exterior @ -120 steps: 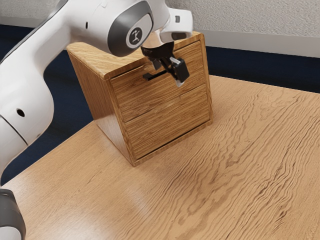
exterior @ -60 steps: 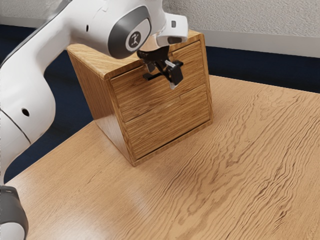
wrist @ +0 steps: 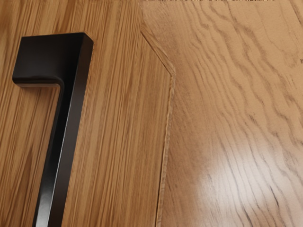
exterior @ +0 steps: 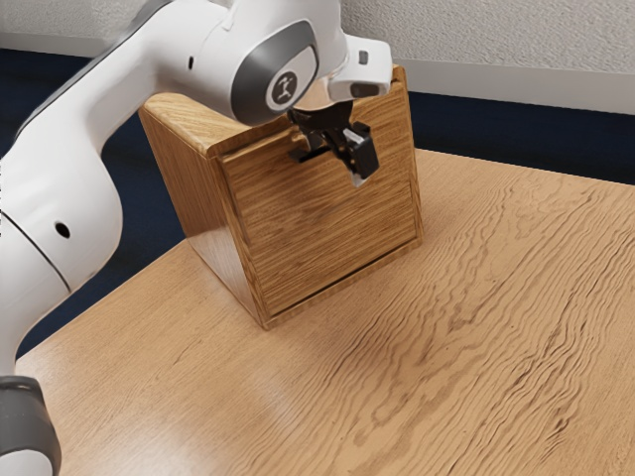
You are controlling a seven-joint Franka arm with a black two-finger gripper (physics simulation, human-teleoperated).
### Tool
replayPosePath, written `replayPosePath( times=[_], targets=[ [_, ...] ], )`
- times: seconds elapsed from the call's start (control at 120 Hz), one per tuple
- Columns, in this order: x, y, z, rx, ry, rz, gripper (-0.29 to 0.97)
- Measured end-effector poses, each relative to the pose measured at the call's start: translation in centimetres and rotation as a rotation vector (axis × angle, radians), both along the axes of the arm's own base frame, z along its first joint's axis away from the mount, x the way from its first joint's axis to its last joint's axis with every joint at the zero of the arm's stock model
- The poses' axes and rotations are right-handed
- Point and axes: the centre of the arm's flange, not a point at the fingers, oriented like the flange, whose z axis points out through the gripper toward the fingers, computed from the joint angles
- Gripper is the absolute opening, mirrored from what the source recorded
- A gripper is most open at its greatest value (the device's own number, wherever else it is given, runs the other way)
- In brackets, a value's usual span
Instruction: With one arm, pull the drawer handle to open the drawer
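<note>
Well, the black gripper (exterior: pixel 349 151) is up at the top of the wooden box (exterior: pixel 189 188), right at the drawer handle (exterior: pixel 306 154). One end of the dark bar pokes out beside it. The gripper hides the rest, so I cannot tell if it is squeezing the bar or just sitting against it. In the wrist view the drawer handle (wrist: pixel 61 123) lies close under the hand, on the wood of the drawer (wrist: pixel 118 142), with the table (wrist: pixel 236 118) past the edge. The drawer looks about flat with the box, so I think most of the pull is left to do. If the hold is weak, the gripper could slip off the bar. A crooked pull could jam the drawer, or the whole box could slide along the table instead.
</note>
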Motion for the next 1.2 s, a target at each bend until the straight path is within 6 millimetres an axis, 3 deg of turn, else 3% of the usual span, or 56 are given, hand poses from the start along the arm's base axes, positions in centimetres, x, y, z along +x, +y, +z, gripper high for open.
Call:
replayPosePath(
  times=[0.592, 1.2],
  targets=[
    [0.4, -5.4, -2.0, 0.063, 0.028, -0.063, 0.68],
    [-2.1, -12.0, -2.8, 0.156, 0.043, -0.097, 0.63]
  ],
)
